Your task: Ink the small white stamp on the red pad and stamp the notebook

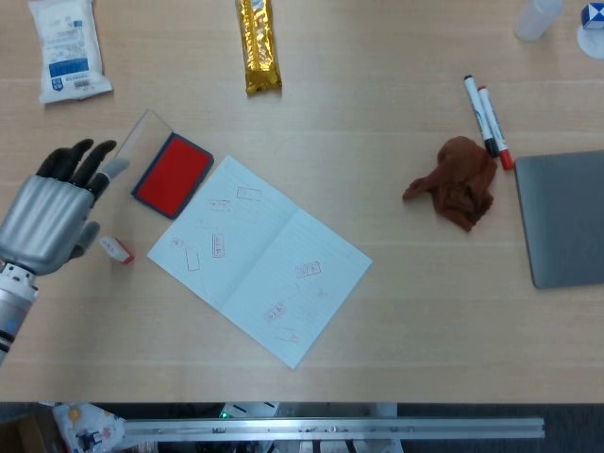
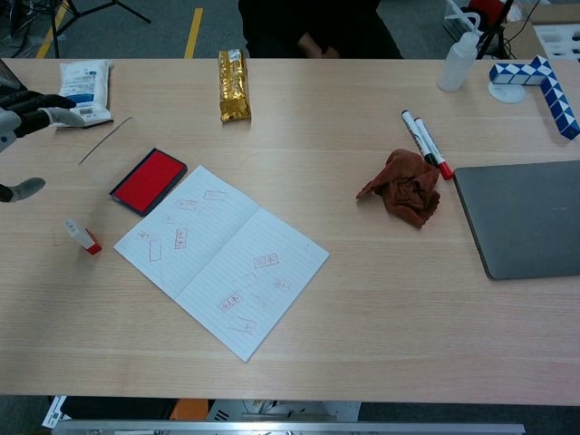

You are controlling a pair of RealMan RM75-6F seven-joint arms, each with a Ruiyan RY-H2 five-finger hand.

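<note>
The small white stamp [image 1: 116,249] [image 2: 82,236] with a red end lies on its side on the table, just left of the open notebook [image 1: 260,257] [image 2: 222,256]. Several red imprints mark the notebook's pages. The red ink pad [image 1: 173,174] [image 2: 149,180] sits open beside the notebook's top left corner, its clear lid [image 1: 134,143] folded back. My left hand [image 1: 49,212] [image 2: 20,111] hovers up and left of the stamp with fingers spread and holds nothing. The right hand shows in neither view.
A gold packet [image 1: 258,44] and a white pouch [image 1: 66,49] lie at the back left. Right of the notebook are a brown cloth [image 1: 459,182], two markers [image 1: 487,118] and a grey laptop [image 1: 564,217]. A bottle [image 2: 457,60] and blue-white puzzle [image 2: 536,80] stand far right.
</note>
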